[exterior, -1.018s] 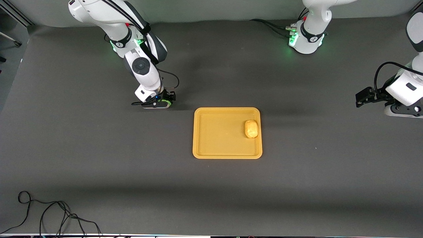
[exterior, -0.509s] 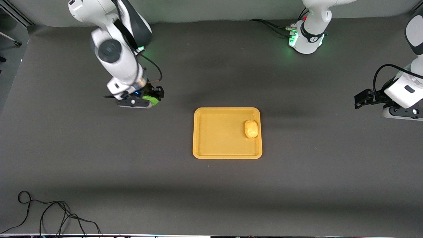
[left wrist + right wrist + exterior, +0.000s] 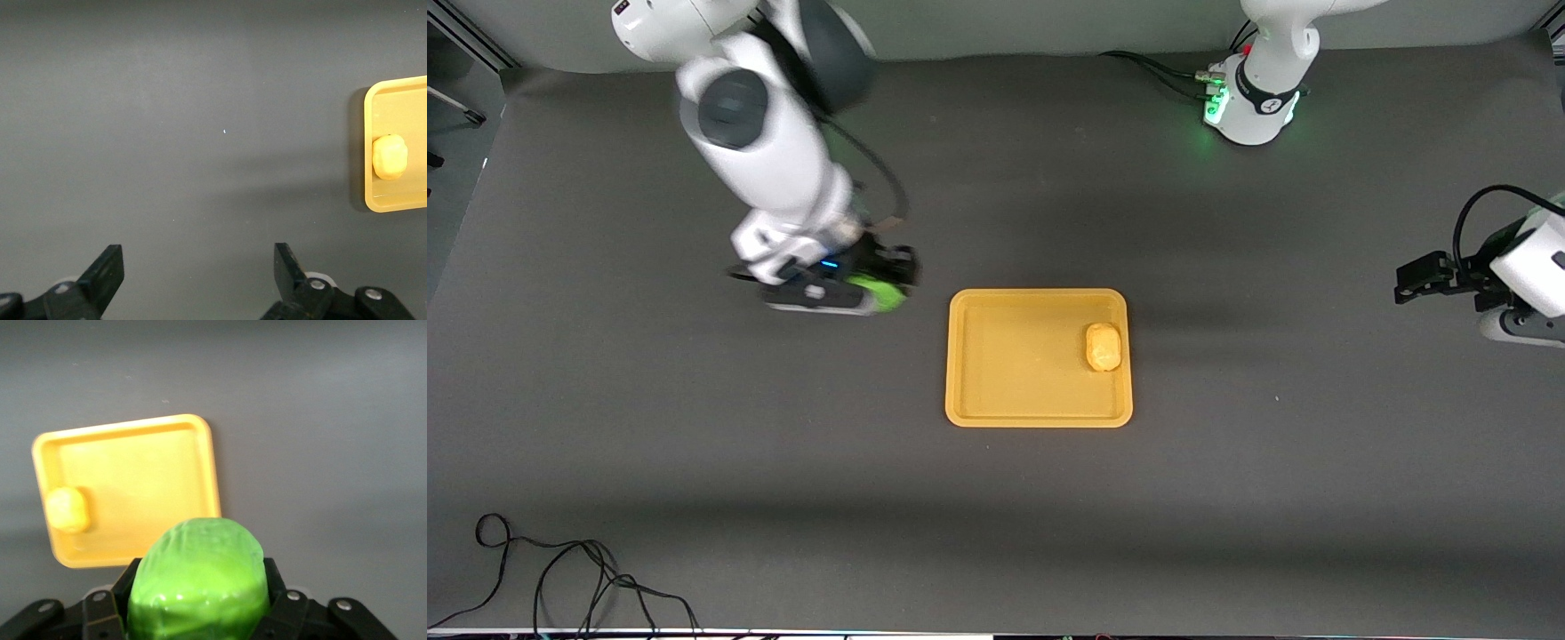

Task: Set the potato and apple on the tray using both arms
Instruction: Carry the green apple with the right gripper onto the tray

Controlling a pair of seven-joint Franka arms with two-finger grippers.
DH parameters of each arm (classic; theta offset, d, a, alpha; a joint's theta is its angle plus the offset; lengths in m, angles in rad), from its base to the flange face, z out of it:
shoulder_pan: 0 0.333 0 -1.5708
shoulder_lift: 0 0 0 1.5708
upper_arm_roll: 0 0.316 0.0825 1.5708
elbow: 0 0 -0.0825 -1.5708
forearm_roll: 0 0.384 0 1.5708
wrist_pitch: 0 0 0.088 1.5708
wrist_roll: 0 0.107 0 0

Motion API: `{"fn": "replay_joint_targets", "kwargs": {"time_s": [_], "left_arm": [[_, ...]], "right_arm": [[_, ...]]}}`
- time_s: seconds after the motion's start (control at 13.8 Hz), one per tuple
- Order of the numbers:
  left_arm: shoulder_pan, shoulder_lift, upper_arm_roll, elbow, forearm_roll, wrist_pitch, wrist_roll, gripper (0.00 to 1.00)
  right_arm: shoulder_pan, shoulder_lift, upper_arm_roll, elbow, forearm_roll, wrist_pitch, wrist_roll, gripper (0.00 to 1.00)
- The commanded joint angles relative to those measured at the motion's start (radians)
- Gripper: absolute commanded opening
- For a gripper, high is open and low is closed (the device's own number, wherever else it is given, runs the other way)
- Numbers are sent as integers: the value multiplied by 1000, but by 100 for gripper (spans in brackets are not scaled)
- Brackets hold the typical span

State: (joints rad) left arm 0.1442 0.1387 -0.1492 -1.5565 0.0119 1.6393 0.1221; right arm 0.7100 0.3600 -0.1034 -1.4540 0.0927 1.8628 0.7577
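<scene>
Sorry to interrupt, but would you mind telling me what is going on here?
The right pincer holds the apple in the air over bare table, at the right arm's end of the tray. The potato already lies on the tray, near its edge toward the left arm. The left pincer is open and empty, waiting at its own end of the table.

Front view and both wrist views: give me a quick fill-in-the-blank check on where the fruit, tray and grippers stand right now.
1. The potato lies on the ____.
2. The right gripper, in the air over the bare table beside the tray, is shut on the ____.
3. The left gripper, over the table at the left arm's end, has its fingers ____.
4. The fruit not yet on the tray is the ____.

Missing words: tray; apple; open; apple
</scene>
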Motion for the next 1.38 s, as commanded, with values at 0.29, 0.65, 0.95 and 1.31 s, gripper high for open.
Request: {"fn": "replay_joint_targets", "kwargs": {"time_s": [0.29, 0.65, 0.95, 1.31], "left_arm": [[-3, 25, -6, 36, 0, -27, 5, 100], [2, -33, -10, 42, -1, -39, 1, 100], [-11, -36, -20, 116, 6, -98, 5, 100], [-8, -86, -16, 136, 19, -179, -5, 100]], "right_arm": [[124, 497, -7, 462, 12, 25, 262, 47], [141, 672, -9, 460, 5, 214, 264, 47], [154, 718, -12, 458, 4, 257, 262, 49], [154, 664, -18, 462, 4, 212, 262, 100]]}}
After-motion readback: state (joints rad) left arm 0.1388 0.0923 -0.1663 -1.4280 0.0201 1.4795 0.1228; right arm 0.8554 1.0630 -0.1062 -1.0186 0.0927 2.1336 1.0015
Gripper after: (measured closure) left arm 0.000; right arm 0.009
